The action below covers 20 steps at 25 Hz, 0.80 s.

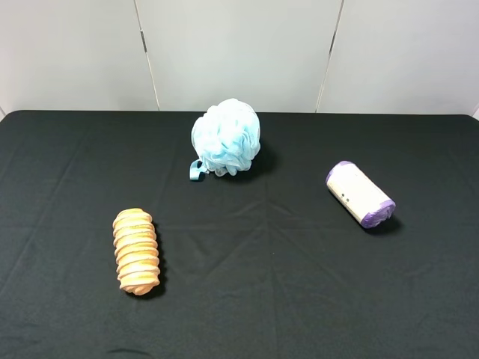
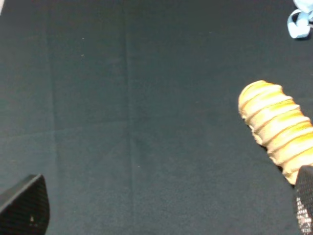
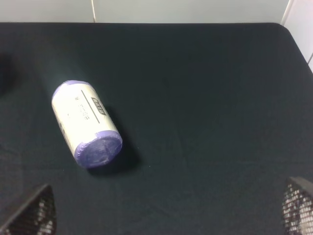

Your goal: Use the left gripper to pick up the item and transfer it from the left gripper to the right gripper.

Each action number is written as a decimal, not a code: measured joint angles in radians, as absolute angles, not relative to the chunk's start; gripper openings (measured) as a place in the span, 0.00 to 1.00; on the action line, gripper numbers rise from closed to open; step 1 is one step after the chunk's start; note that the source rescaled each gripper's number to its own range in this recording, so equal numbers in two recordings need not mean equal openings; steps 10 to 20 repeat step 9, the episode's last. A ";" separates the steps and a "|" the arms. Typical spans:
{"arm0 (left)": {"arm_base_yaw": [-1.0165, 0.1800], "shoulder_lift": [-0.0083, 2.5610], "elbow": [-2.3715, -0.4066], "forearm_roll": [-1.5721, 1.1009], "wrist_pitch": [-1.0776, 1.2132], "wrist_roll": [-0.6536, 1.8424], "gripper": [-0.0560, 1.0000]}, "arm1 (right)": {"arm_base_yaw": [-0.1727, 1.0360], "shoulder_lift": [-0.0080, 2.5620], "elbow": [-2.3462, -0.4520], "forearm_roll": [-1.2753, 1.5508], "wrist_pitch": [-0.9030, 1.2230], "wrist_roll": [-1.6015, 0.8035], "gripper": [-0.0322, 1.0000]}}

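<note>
Three things lie on the black worktop [image 1: 67, 164], all well apart. The roll [image 1: 360, 194], cream in the middle with purple ends, lies on its side at the right of the high view, slanting from upper left to lower right. Small dark print shows on its label. A fluffy light-blue pouf [image 1: 226, 137] sits at upper centre, near the worktop's far edge, with a small loop hanging at its lower left. A ridged orange loaf [image 1: 136, 250] lies at lower left, lengthwise up the frame.

Neither arm shows in the high view. The left gripper [image 2: 166, 208] appears only in its wrist view, as two dark fingertips [image 2: 27, 205] at the bottom corners, spread wide with nothing between them; the loaf lies at the right edge, just by one tip. The right gripper [image 3: 166, 210] likewise stands wide apart and empty over the cloth, with the roll at left centre of its view, clear of both tips.
</note>
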<state>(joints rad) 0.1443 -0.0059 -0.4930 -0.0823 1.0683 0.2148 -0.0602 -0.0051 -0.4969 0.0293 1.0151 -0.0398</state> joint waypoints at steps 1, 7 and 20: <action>0.144 -0.006 -0.493 -0.077 1.067 0.210 1.00 | -0.060 -0.005 -0.497 0.029 1.015 -0.040 1.00; 0.144 -0.006 -0.493 -0.072 1.067 0.205 1.00 | -0.060 -0.005 -0.497 0.029 1.015 -0.040 1.00; 0.144 -0.006 -0.493 -0.072 1.067 0.205 1.00 | -0.060 -0.005 -0.497 0.029 1.015 -0.040 1.00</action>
